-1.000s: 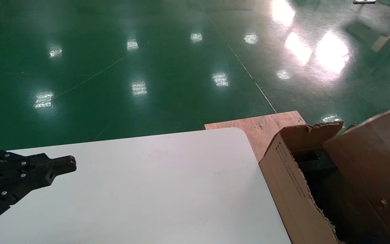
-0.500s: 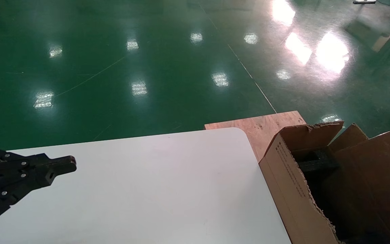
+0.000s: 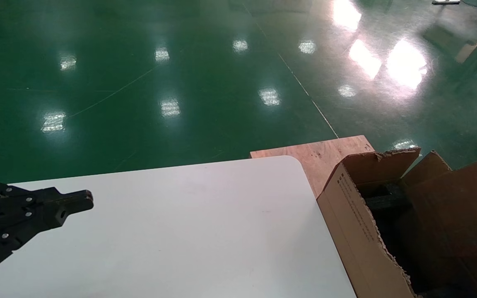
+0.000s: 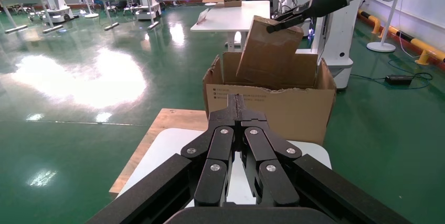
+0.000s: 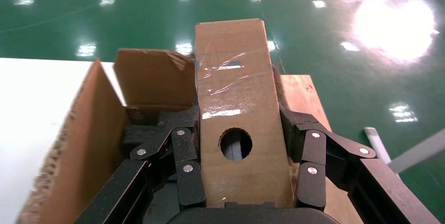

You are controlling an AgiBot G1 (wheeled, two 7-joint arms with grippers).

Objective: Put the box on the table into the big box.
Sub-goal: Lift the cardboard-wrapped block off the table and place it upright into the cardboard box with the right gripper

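At the head view's right edge, the box (image 5: 236, 124) is held clamped by the right claw (image 5: 239, 182) over the big box (image 3: 358, 231), ready for lowering, while the closed left claw (image 4: 240, 109) is parked over the counter (image 3: 180, 231).

The glossy green floor (image 3: 180, 82) mirrors the lamps, the white table (image 3: 180, 231) looks smooth and satiny, the big box (image 3: 358, 231) is matt torn-edged corrugated cardboard, and the plywood board (image 3: 317, 155) shows bare grain.
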